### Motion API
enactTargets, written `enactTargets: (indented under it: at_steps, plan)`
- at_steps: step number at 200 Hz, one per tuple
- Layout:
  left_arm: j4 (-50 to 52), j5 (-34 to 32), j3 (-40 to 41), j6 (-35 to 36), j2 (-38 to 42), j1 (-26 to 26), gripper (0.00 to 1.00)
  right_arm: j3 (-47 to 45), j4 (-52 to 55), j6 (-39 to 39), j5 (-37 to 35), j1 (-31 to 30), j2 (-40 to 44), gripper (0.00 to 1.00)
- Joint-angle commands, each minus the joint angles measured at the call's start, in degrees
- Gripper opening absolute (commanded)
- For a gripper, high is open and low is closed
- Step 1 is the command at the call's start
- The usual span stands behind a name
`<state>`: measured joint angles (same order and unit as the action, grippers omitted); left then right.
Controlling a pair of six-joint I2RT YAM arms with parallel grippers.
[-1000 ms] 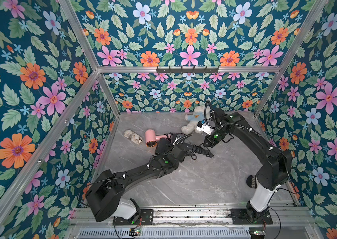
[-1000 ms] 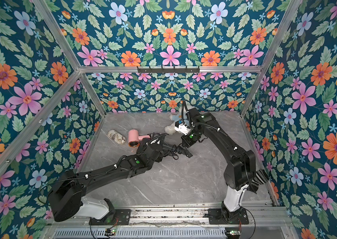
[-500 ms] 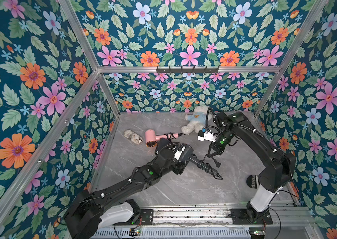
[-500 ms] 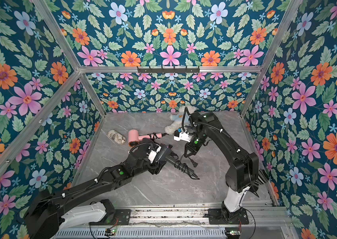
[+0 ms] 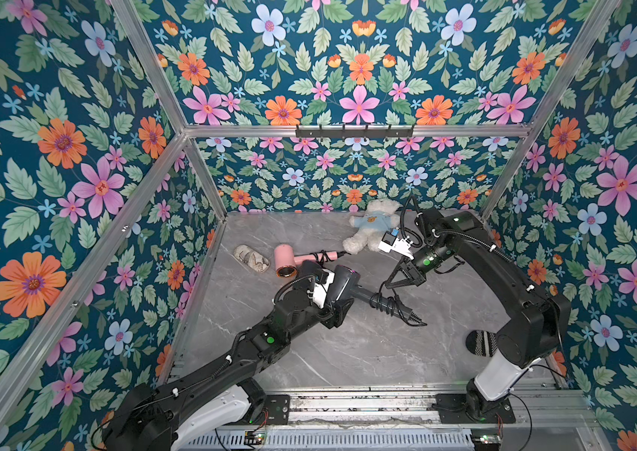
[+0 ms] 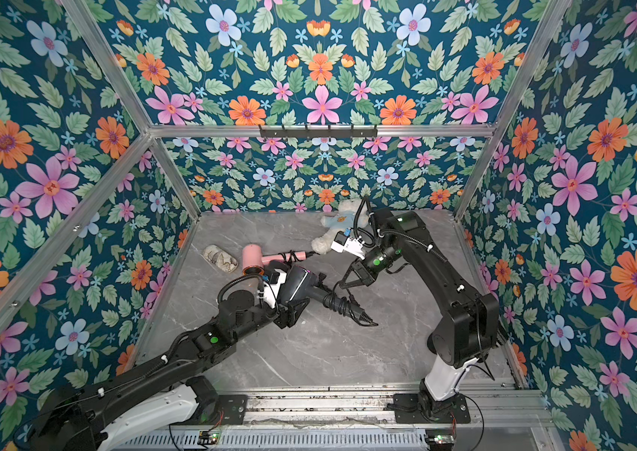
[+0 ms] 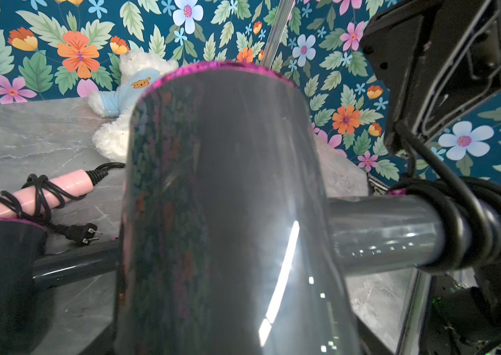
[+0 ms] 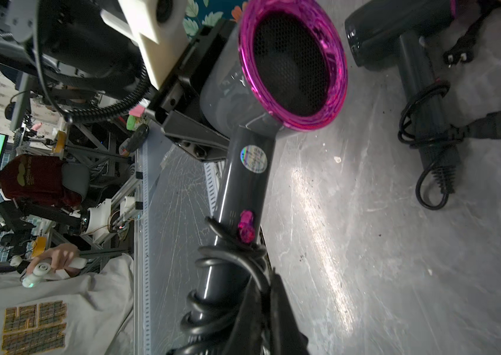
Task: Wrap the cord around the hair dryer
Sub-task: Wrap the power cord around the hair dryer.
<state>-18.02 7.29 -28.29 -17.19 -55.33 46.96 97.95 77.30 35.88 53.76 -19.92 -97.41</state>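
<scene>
Seemingly lifted, grey hair dryer [image 5: 342, 279], cord [image 5: 385, 302] coiling handle

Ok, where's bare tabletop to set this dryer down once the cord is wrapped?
Free: the front-centre marble table, bordered by the left arm, the held hair dryer and the striped sock. Crowded: the back and middle, with the patterned item, pink dryer, second grey dryer and teddy bear.
</scene>
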Motion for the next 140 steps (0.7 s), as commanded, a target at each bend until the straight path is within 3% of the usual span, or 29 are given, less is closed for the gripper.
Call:
enactTargets:
  at_steps: [1, 57, 110, 140]
  plan:
    - [-10.16, 0.25, -1.28, -2.03, -0.39, 0.26, 0.00, 0.99, -4.06, -1.40, 3.91, 0.58, -0.49, 0.04]
    - [-5.91, -7.22, -7.87, -1.04, 1.53, 0.33, 0.00, 2.57, -4.16, -4.24, 9.70, 3.36, -0.77, 0.23]
    - [-0.06, -4.11, -11.85, 0.57, 2.38, 0.68, 0.00, 1.69, -10.53, -10.61, 10.94, 5.78, 1.70, 0.39]
    - [0.78, -4.21, -12.05, -0.04, 3.21, 0.80, 0.00, -1.78, -16.40, -13.96, 13.30, 7.45, 4.62, 0.40]
